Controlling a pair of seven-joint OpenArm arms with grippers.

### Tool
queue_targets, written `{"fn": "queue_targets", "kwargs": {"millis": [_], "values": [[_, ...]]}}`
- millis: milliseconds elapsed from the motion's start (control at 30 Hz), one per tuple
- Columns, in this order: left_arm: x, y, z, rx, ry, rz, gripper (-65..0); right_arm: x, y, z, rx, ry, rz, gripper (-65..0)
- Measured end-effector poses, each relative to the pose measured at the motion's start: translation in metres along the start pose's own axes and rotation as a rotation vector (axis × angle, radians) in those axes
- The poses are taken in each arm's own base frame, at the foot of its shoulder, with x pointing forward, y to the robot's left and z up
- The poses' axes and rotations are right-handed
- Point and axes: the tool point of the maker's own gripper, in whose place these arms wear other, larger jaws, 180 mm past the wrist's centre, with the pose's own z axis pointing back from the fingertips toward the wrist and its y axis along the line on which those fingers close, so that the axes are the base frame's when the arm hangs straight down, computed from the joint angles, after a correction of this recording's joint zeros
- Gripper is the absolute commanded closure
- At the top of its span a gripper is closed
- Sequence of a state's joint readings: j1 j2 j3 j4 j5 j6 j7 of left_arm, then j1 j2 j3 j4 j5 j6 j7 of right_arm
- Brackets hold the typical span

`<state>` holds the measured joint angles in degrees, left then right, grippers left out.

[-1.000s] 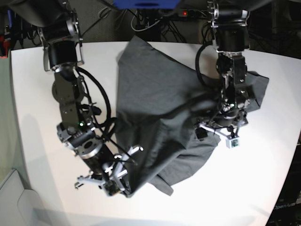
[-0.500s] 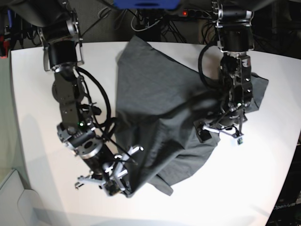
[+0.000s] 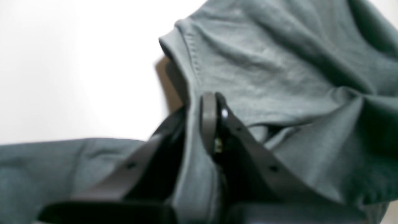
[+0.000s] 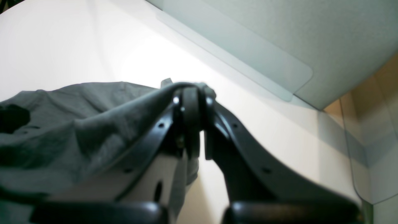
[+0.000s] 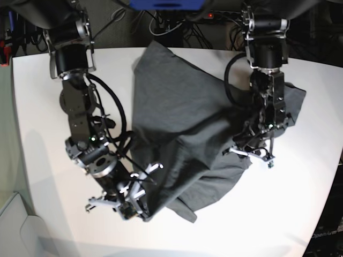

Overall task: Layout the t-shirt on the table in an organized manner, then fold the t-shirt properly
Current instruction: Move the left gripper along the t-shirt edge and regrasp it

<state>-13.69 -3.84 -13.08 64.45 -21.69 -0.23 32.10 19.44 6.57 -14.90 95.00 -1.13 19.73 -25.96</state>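
The dark grey t-shirt (image 5: 177, 112) lies crumpled and partly folded over itself across the middle of the white table (image 5: 37, 118). My left gripper (image 5: 251, 152) is on the shirt's right side, shut on a fold of it. In the left wrist view a strip of cloth (image 3: 264, 62) runs between the closed fingers of that gripper (image 3: 212, 124). My right gripper (image 5: 140, 211) is near the front edge, shut on the shirt's lower corner. In the right wrist view the t-shirt (image 4: 77, 124) drapes over the closed tips of the gripper (image 4: 193, 105).
Cables and a power strip (image 5: 209, 16) run behind the table's far edge. The table's front-left edge (image 5: 24, 209) borders a pale floor panel. In the right wrist view the table edge (image 4: 236, 59) lies close beyond the gripper.
My left gripper has gone from open to shut, pinching a fold on the shirt's right side, and its arm has straightened a little. The right arm has held its grip with almost no movement.
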Motion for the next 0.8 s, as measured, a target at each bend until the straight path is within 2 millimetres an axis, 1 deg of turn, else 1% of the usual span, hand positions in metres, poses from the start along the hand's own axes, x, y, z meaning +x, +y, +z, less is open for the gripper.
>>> {"fn": "queue_targets", "kwargs": {"millis": [33,100,133,200,267,400,500,567,633,700,800], "values": [[0.006,-0.001,0.002,-0.005,-0.016,-0.002,-2.8,-0.001,-0.002,0.0,-0.004,0.006,0.013,0.0],[0.027,0.001,0.01,-0.006,-0.062,-0.007,-1.1,-0.005,-0.011,0.001,-0.04,0.028,0.075,0.0],[0.042,0.006,0.017,-0.007,-0.1,-0.009,-0.4,-0.007,-0.015,0.002,-0.052,0.035,0.094,0.0],[0.075,0.021,0.03,0.028,-0.187,-0.017,-0.2,-0.009,-0.019,0.002,-0.073,0.049,0.13,0.0],[0.099,0.034,0.043,0.056,-0.256,-0.026,-0.2,-0.008,-0.019,0.002,-0.073,0.046,0.132,0.0],[0.118,0.06,0.055,0.105,-0.274,-0.065,-0.2,-0.008,-0.02,0.003,-0.075,0.043,0.13,0.0],[0.134,0.077,0.063,0.137,-0.3,-0.101,-0.2,-0.011,-0.033,0.005,-0.108,0.052,0.114,0.0],[0.14,0.083,0.067,0.151,-0.311,-0.116,-0.2,-0.011,-0.034,0.005,-0.113,0.053,0.117,0.0],[0.146,0.085,0.069,0.16,-0.314,-0.129,-0.2,-0.006,-0.027,0.002,-0.106,0.041,0.095,0.0],[0.156,0.089,0.073,0.166,-0.326,-0.149,-0.2,-0.001,-0.022,0.0,-0.091,0.027,0.084,0.0],[0.172,0.1,0.083,0.19,-0.353,-0.178,-0.2,0.001,-0.026,0.0,-0.102,0.025,0.088,0.0]]}}
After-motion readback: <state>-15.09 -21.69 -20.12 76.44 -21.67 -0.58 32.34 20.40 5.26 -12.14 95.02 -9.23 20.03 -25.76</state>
